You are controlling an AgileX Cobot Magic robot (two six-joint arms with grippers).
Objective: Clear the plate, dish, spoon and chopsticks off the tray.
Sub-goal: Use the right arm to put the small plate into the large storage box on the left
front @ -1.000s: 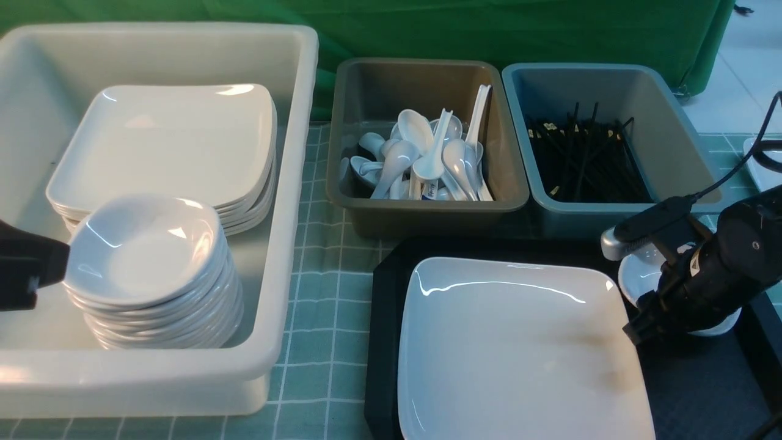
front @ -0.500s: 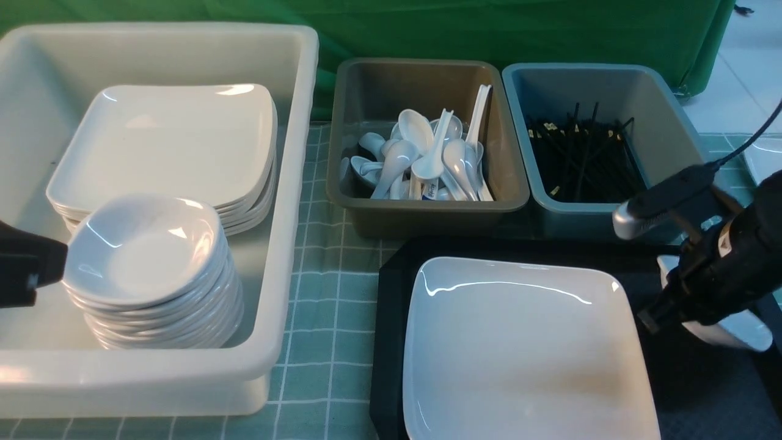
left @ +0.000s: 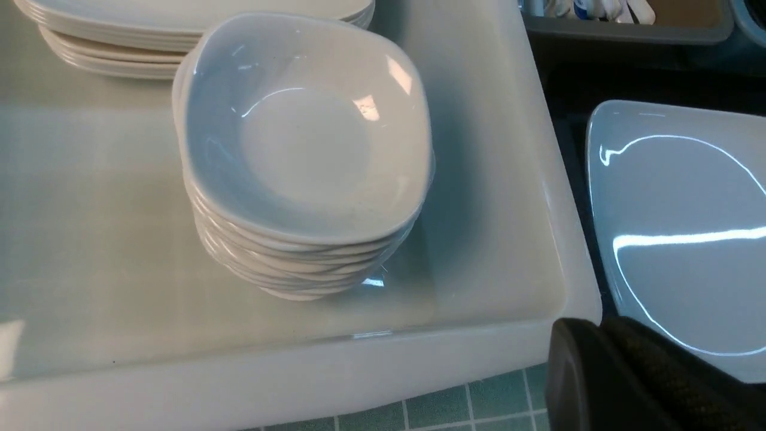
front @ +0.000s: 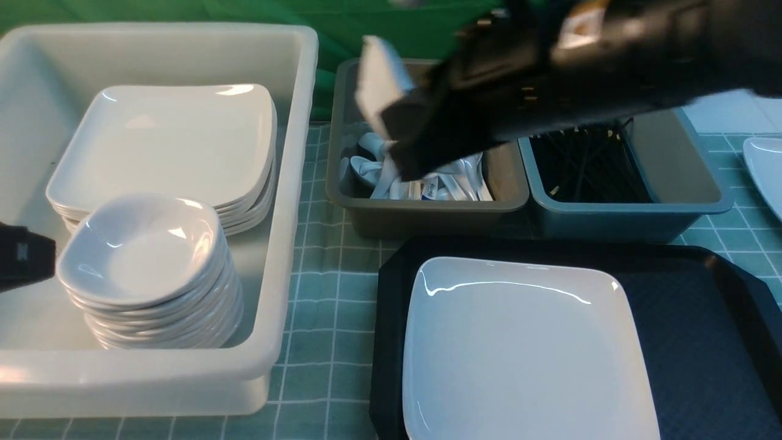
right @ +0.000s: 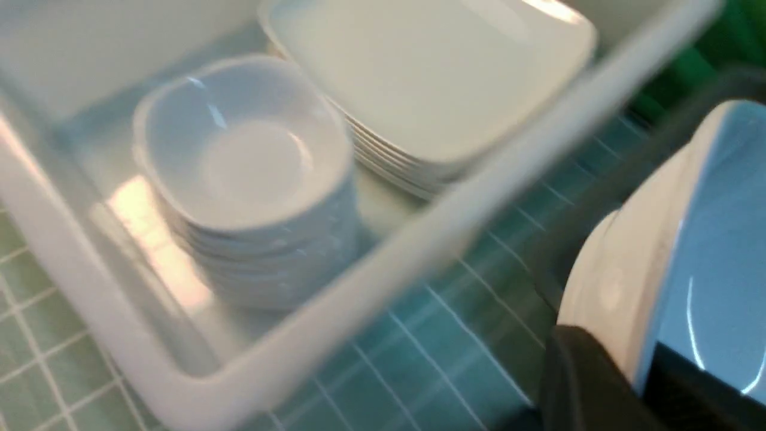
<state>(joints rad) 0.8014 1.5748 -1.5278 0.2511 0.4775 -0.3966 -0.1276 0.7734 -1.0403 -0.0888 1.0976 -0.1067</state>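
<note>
The large white square plate [front: 525, 348] lies on the black tray [front: 702, 342]; its edge also shows in the left wrist view [left: 676, 227]. My right gripper [front: 397, 116] is blurred, high above the brown bin, and shut on a small white dish [front: 379, 76]. The right wrist view shows the dish [right: 706, 251] clamped on edge in the right gripper [right: 643, 383]. My left gripper [front: 24, 263] hangs beside the dish stack, and in its own view the left gripper [left: 604, 335] is shut and empty. No loose spoon or chopsticks show on the tray.
A big white tub [front: 293, 183] at the left holds a stack of square plates [front: 171, 140] and a stack of small dishes [front: 143, 256]. A brown bin [front: 427, 211] holds spoons, a grey-blue bin [front: 635, 214] holds chopsticks. Another white plate [front: 767, 171] shows at the right edge.
My right arm has lifted the small dish from the tray's far right corner and swung it up and left over the brown bin. The left gripper has barely moved.
</note>
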